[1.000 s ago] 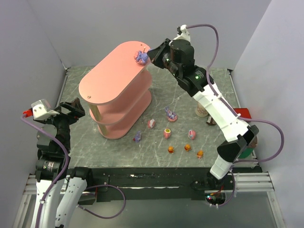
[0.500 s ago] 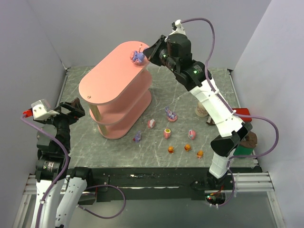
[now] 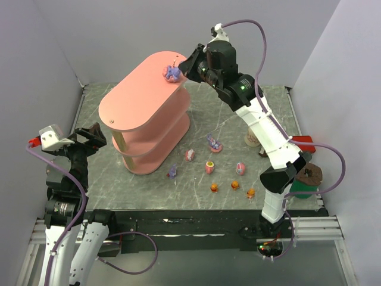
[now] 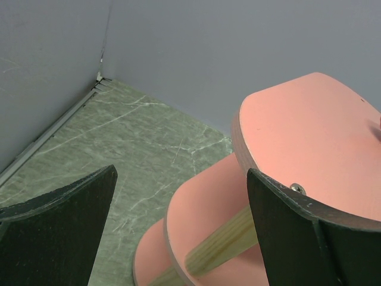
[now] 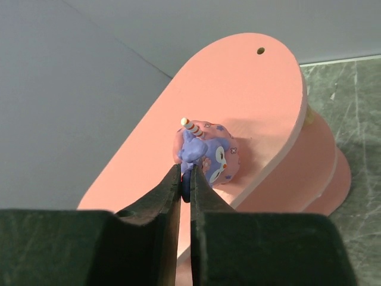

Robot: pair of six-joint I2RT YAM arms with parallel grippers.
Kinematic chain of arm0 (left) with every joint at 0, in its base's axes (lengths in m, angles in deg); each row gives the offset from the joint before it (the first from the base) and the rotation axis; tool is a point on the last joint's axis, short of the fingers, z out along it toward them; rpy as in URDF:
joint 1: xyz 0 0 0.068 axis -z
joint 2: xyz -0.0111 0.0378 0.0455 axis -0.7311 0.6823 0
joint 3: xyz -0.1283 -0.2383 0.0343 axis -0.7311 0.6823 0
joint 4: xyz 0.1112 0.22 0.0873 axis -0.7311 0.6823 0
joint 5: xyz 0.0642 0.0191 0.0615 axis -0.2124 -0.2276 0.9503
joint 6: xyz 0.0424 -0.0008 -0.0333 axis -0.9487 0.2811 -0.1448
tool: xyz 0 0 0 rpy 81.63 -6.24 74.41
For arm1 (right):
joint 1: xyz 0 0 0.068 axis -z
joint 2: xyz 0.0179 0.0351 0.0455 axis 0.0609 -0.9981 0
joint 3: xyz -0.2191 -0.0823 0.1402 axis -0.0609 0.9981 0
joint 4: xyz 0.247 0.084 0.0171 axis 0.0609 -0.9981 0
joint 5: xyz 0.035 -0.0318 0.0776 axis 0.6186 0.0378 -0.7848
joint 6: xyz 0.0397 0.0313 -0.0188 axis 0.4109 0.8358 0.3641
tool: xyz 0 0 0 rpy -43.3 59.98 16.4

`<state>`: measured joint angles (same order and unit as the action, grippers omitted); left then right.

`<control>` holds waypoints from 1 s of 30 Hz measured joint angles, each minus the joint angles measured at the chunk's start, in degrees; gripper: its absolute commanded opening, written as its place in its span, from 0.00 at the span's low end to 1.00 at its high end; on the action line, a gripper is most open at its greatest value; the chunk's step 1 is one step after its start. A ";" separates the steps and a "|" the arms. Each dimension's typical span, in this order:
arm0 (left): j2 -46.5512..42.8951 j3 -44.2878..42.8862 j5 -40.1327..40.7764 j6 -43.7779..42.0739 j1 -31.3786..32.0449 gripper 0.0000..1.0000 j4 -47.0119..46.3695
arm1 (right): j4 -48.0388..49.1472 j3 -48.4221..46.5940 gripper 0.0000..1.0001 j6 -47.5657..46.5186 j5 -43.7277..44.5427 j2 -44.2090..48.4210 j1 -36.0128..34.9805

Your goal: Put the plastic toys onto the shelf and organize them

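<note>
Near edge: left hand (image 3: pixel 89 138) hangs released and idle beside the shelf (image 3: pixel 156 143), fingers wide apart. Mid-ground: eight toys (image 3: pixel 209 167) lie scattered on the tabletop (image 3: pixel 149 190), right of the shelf's foot. Far end: right hand (image 5: pixel 186 179) is clenched on a purple toy (image 5: pixel 209 156), which in the last second has shifted from the rim of the top board (image 5: pixel 256 89) to further in, on or just above it, contact unclear. First placement looks nearly done, release pending.
</note>
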<state>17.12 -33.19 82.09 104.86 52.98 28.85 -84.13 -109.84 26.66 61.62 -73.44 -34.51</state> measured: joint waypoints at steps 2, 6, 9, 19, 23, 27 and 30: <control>0.00 0.00 0.00 0.00 0.00 0.96 0.00 | -0.13 -0.09 0.28 -0.31 0.02 0.00 0.00; 0.00 0.00 0.00 0.00 -0.11 0.96 0.00 | -0.13 -0.09 0.41 -0.83 0.07 0.00 0.00; 0.00 0.00 0.00 0.02 -0.11 0.96 0.00 | -0.11 -0.09 0.45 -1.09 0.07 0.00 0.00; 0.00 0.00 0.00 0.00 -0.26 0.96 0.02 | 0.57 -0.17 0.61 -1.79 0.09 -0.20 0.00; 0.00 0.00 0.00 0.02 -0.26 0.96 0.00 | 4.17 2.40 0.67 -4.07 0.15 0.33 0.00; 0.00 0.00 0.00 0.00 -0.26 0.96 0.02 | 8.31 9.42 0.75 -8.37 -1.29 1.60 0.02; 0.00 0.00 0.00 0.00 -0.26 0.96 0.02 | 10.40 16.46 0.82 -11.96 -2.12 3.45 0.04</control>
<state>17.12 -33.19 82.09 104.86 52.71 28.87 -73.72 -93.38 14.70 59.50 -69.99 -34.46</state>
